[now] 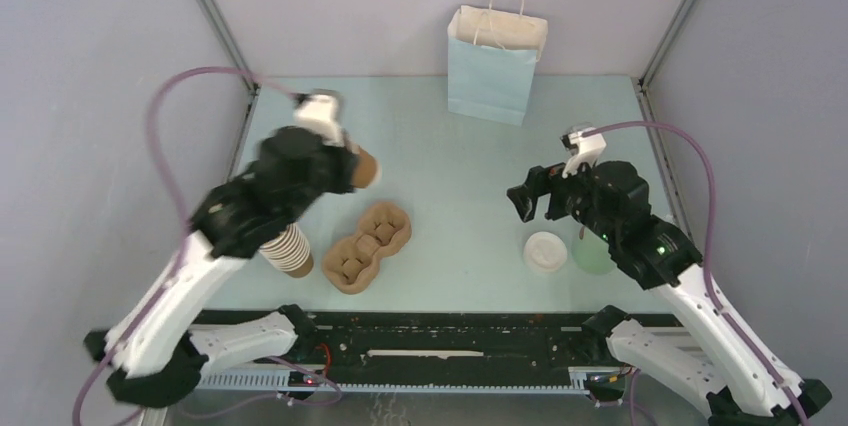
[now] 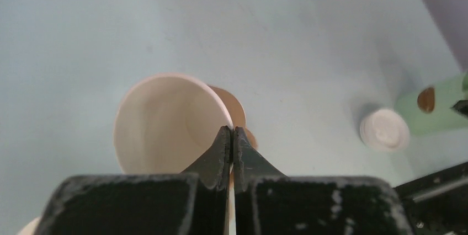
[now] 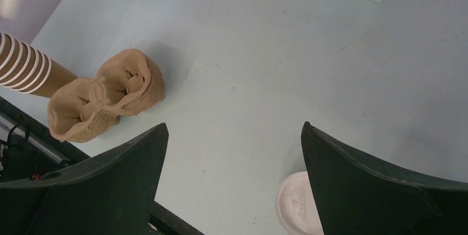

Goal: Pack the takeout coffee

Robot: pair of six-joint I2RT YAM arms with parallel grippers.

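The left end effector (image 2: pixel 232 133) pinches the paper cup (image 2: pixel 160 119) by its thin rim, up in the air, left of the middle in the top view. It looks light and easy to squash, so hold it gently. The right end effector (image 3: pixel 234 127) is spread wide.

Carrier (image 1: pixel 368 246) lies right of cup stack (image 1: pixel 290 249) (lid (image 1: pixel 545 251) farther right).

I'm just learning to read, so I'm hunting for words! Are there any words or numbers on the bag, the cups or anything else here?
There are no words, numbers or signs that can be read anywhere.
On the blue bag: nothing, plain.
On the small brown cup: nothing.
On the stack of cups: only pale rings, no writing.
On the cup carrier: nothing.
On the white lid: faint raised marks, too blurred to read.
On the green cup: nothing seen.
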